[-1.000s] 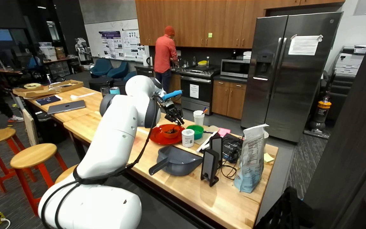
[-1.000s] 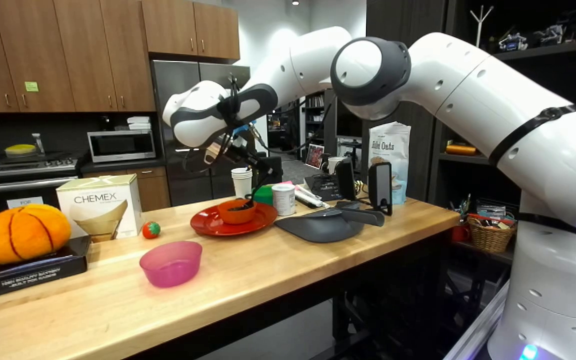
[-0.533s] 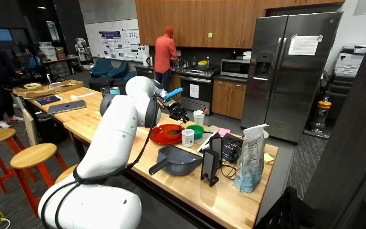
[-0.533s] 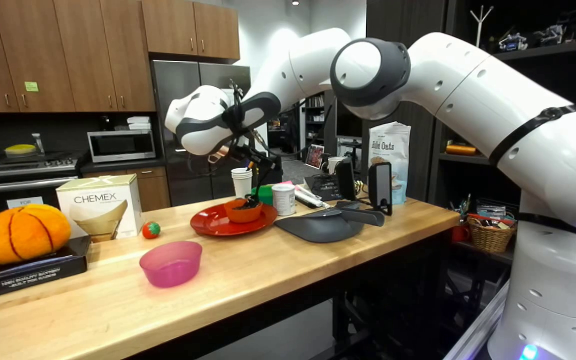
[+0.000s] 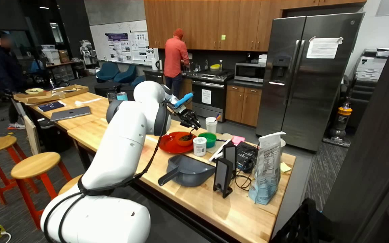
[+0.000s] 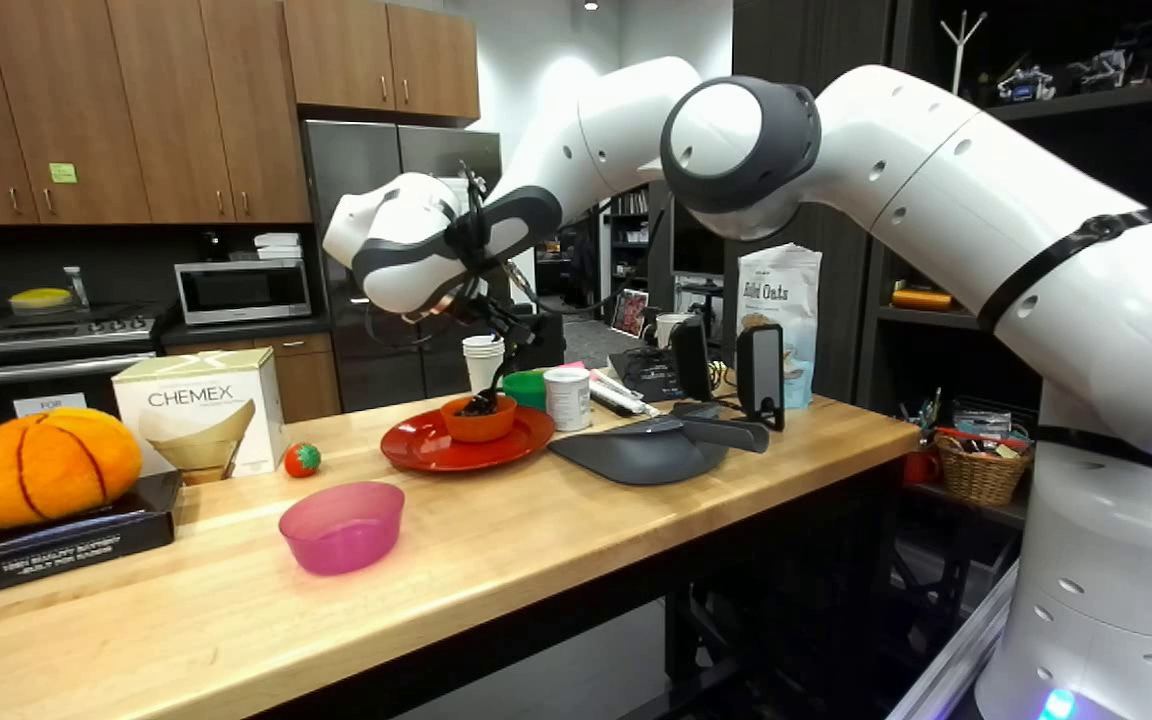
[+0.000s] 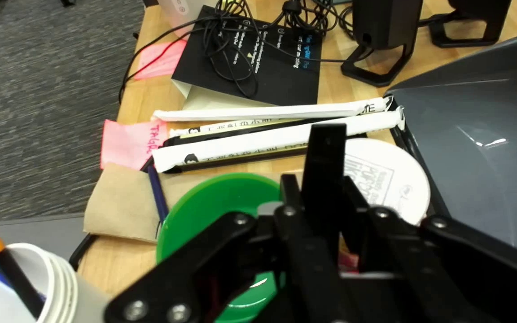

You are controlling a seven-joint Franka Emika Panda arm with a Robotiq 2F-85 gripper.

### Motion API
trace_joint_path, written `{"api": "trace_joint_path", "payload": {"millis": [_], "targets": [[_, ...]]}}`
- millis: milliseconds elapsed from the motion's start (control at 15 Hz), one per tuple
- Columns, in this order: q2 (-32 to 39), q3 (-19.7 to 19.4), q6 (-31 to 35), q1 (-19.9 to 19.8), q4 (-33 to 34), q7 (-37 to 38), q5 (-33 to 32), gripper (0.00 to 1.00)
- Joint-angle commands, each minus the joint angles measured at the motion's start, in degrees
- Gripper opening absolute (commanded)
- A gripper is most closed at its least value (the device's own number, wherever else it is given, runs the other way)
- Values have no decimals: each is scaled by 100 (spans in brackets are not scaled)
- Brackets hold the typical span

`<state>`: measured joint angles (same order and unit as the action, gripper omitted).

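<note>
We see the gripper (image 7: pixel 319 181) closed around a black utensil (image 7: pixel 326 152), whose lower end is inside the orange bowl (image 6: pixel 481 428). This bowl stands on a red plate (image 6: pixel 416 447), upon the light wooden table (image 6: pixel 536 520). Farther in the room we notice a person (image 5: pixel 176 57) in red near the stove (image 5: pixel 216 96).

Wooden cabinets (image 5: pixel 201 25), steel refrigerator (image 5: pixel 316 87)
</note>
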<state>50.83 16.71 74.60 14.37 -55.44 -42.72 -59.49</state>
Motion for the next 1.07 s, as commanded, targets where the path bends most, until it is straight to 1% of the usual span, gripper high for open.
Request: {"api": "trace_joint_path", "payload": {"millis": [0, 267, 467, 800, 1000], "targets": [[-89, 109, 309, -80, -66, 105, 94, 6], [-187, 283, 633, -176, -192, -11, 291, 6], [-253, 432, 707, -267, -279, -165, 471, 6], [-322, 601, 409, -385, -323, -564, 802, 6], [-361, 535, 21, -358, -334, -782, 789, 6]]}}
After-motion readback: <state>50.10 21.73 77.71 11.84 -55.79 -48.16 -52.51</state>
